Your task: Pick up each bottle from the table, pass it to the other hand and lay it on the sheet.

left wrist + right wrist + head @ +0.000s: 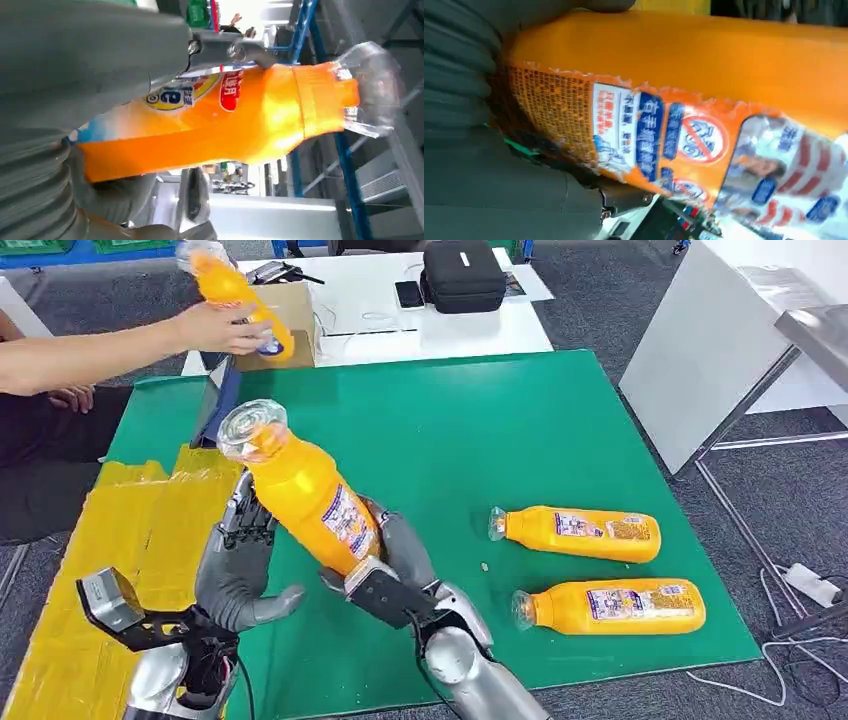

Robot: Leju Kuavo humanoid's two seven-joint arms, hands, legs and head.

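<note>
My right hand (395, 565) grips the lower body of an orange bottle (300, 490), held tilted above the green mat (480, 430) with its clear cap up and to the left. In the wrist views the same bottle (225, 120) (684, 65) sits very close. My left hand (238, 575) stands right beside it, fingers raised behind the bottle's side and thumb spread away, not closed around it. Two more orange bottles (580, 533) (612, 606) lie on the mat at the right. The yellow sheet (120, 540) covers the left of the table.
A person's hand (215, 328) holds another orange bottle (235, 290) above the far left corner. Behind stands a white table (440, 325) with a black bag (462, 275) and a cardboard box (295, 315). A power strip (810, 585) lies on the floor at the right.
</note>
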